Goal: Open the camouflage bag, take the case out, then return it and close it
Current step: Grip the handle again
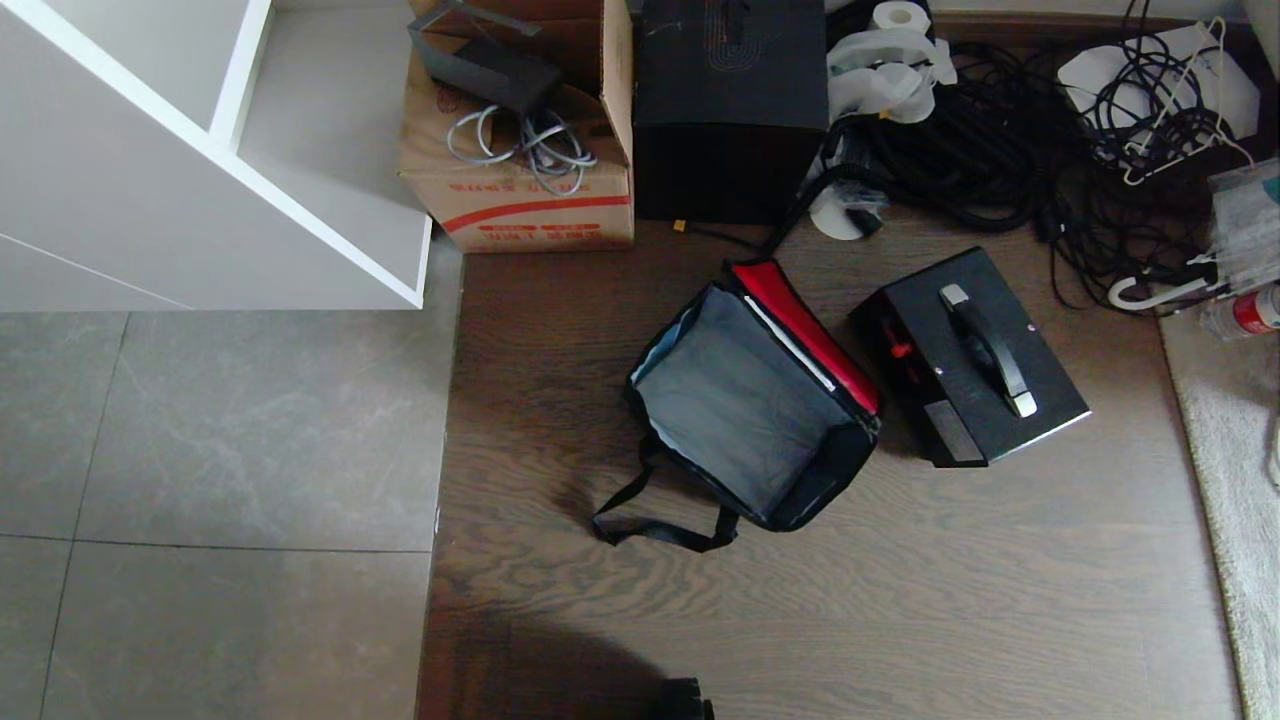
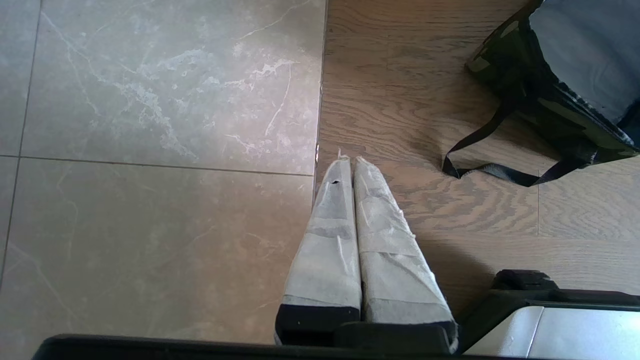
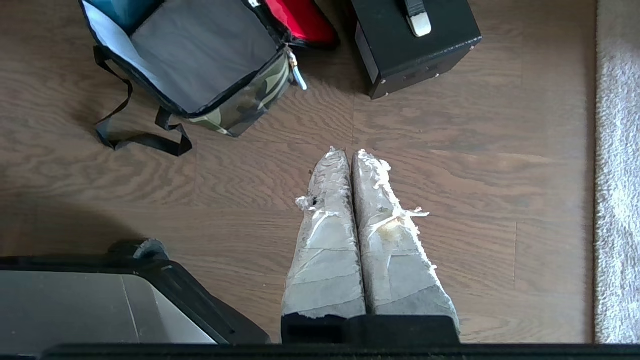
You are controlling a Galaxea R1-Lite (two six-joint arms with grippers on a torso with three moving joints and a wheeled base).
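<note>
The camouflage bag (image 1: pixel 750 405) lies open on the wooden floor, its grey lining showing and its red lid (image 1: pixel 805 320) folded back; nothing is inside it. The case (image 1: pixel 968 355), flat and black with a bar handle and a small red knob, rests on the floor just right of the bag. My right gripper (image 3: pixel 350 152) is shut and empty, hanging over bare floor well short of the bag (image 3: pixel 200 60) and the case (image 3: pixel 415 40). My left gripper (image 2: pixel 348 159) is shut and empty too, parked over the tile-wood seam, away from the bag (image 2: pixel 550 100). Neither arm appears in the head view.
A black cube-shaped box (image 1: pixel 732 110) and a cardboard box (image 1: pixel 520 130) stand behind the bag. A tangle of black cables (image 1: pixel 1020 130) fills the back right. A white shelf unit (image 1: pixel 200 150) stands at left, a pale rug (image 1: pixel 1235 450) at right. The bag's black strap (image 1: pixel 660 525) trails on the floor.
</note>
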